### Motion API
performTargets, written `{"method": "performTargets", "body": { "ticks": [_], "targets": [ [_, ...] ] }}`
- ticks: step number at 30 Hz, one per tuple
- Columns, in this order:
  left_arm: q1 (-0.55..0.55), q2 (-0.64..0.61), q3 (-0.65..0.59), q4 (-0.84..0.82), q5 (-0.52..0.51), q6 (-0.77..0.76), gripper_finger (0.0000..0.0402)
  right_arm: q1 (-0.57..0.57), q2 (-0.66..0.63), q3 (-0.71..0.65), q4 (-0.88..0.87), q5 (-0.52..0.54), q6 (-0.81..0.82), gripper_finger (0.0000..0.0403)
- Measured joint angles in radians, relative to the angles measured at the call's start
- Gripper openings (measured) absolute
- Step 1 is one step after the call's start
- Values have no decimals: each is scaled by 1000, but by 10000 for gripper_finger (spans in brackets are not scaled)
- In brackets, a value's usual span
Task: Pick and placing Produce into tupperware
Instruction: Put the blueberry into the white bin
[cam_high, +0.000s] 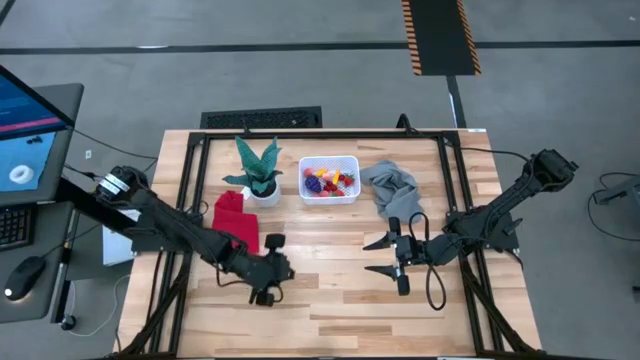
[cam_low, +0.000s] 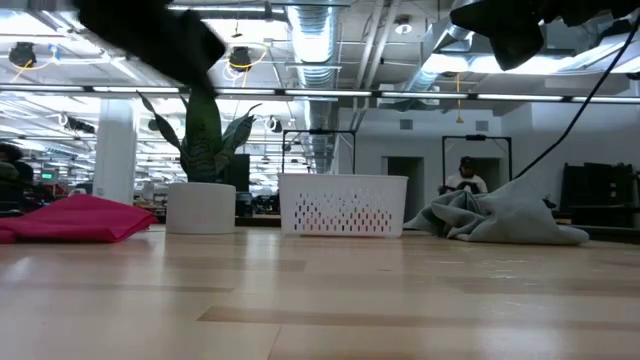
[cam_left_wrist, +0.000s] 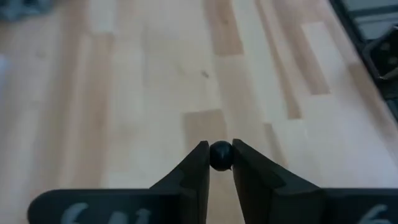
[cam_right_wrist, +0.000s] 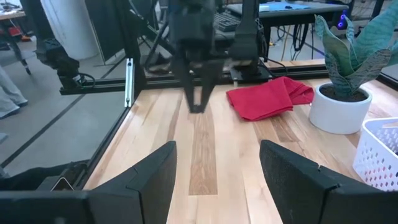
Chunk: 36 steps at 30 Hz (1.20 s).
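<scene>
The white tupperware bin (cam_high: 352, 197) stands at the table's far middle, also in the low view (cam_low: 343, 205), with several small pieces of produce (cam_high: 328, 181) lying inside. My left gripper (cam_left_wrist: 221, 157) is shut on a small dark ball (cam_left_wrist: 221, 154), over the near-left part of the table (cam_high: 278, 268). From the right wrist view the left gripper (cam_right_wrist: 198, 102) points down. My right gripper (cam_right_wrist: 217, 168) is open and touches nothing. It hovers right of the table's middle (cam_high: 376, 256), pointing toward the left gripper. My left gripper pinches the small dark ball (cam_left_wrist: 221, 149) between its two fingertips (cam_left_wrist: 200, 163), at their free ends. The fingers point down from above. The ball sits between the tips with the bare table showing beyond it.
A potted plant (cam_high: 258, 170) stands left of the bin, and a red cloth (cam_high: 236, 218) lies nearer, beside the left arm. A crumpled grey cloth (cam_high: 390, 188) lies right of the bin. Bare wood (cam_high: 330, 300) spreads across the near half between the grippers.
</scene>
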Motion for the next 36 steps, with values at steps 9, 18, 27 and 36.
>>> {"method": "performTargets", "body": {
  "ticks": [9, 18, 27, 36],
  "targets": [
    [165, -34, 200, -107, -3, 252, 37, 0, 0, 0, 2, 0, -1, 255],
    [400, -36, 376, -207, 22, 396, 46, 0, 0, 0, 0, 0, -5, 255],
    [695, -36, 430, -188, 171, 423, 46, 0, 0, 0, 0, 0, -8, 255],
    [908, -14, 429, -146, 312, 293, 47, 0, 0, 0, 0, 0, -17, 255]
  ]
}}
